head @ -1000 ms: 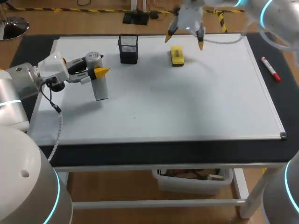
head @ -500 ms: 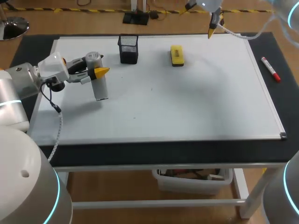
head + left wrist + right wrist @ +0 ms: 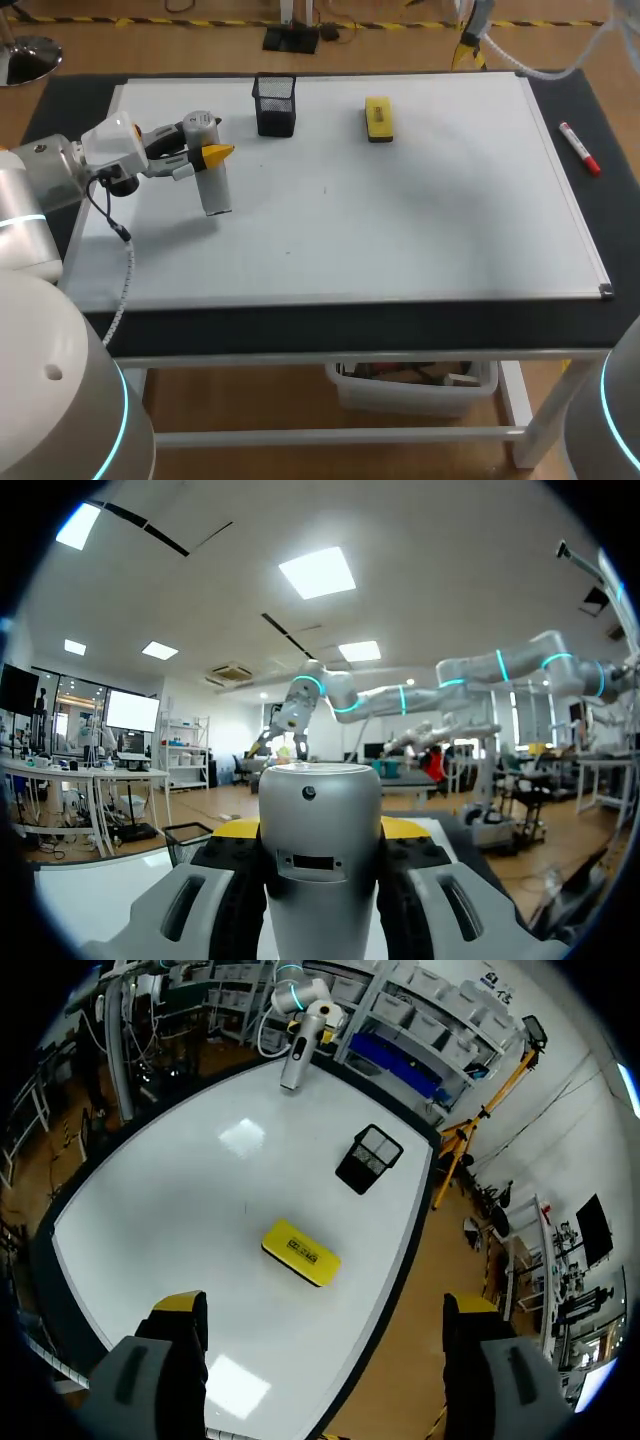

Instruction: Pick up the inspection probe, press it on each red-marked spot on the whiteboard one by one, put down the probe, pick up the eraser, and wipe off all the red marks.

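Note:
In the head view my left gripper [image 3: 208,160] is shut on the silver cylindrical probe [image 3: 213,190], held over the left part of the whiteboard [image 3: 400,220]. In the left wrist view the probe [image 3: 320,850] fills the gap between the yellow-tipped fingers. The yellow eraser [image 3: 378,118] lies near the board's far edge. My right gripper [image 3: 468,42] hangs high past the far edge, right of the eraser. In its own view the right gripper [image 3: 325,1305] is open, and the eraser [image 3: 300,1252] lies far below it. I see no red marks on the board.
A black mesh pen cup [image 3: 275,105] stands at the far left of the board, left of the eraser. A red marker [image 3: 579,147] lies on the black table surface [image 3: 600,190] right of the board's frame. The pen cup [image 3: 367,1158] also shows in the right wrist view.
My right gripper has risen from above the eraser and moved right and back, past the board's far edge. The left arm and the probe have stayed still.

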Available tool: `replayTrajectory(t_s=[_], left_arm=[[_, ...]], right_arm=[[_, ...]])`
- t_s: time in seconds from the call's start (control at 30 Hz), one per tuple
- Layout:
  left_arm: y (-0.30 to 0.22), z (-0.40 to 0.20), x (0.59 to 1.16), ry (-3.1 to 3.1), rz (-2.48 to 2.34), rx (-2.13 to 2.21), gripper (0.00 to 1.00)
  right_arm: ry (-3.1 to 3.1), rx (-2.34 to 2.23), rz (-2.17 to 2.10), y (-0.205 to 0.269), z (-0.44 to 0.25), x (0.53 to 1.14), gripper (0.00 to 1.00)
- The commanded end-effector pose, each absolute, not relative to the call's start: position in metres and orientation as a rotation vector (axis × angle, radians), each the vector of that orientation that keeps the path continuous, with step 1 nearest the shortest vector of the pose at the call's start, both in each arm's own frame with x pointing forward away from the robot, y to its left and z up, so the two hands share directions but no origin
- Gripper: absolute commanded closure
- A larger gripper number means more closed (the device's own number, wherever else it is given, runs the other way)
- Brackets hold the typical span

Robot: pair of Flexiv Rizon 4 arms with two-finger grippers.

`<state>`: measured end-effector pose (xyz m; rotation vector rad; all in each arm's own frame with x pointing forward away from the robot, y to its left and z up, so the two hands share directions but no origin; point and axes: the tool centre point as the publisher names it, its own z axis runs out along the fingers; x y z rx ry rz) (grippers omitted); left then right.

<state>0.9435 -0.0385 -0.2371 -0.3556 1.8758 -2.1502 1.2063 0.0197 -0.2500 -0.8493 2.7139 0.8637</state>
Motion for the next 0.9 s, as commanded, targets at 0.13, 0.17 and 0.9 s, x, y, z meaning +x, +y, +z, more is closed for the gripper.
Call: replayTrajectory(t_s=[0.13, 0.17, 0.9], left_arm=[[-0.038, -0.237, 0.944, 1.875, -2.153, -0.355, 1.00], [-0.038, -0.237, 0.944, 1.875, -2.153, -0.355, 1.00], [-0.048, -0.203, 0.985, 1.916, -2.118, -0.269, 1.00]], right_arm=[[2.741, -0.849, 0.937, 0.006, -0.233, 1.219, 0.00], [2.755, -0.858, 0.944, 0.006, -0.231, 1.219, 0.00], [2.765, -0.882, 0.950, 0.005, -0.228, 1.220, 0.00]])
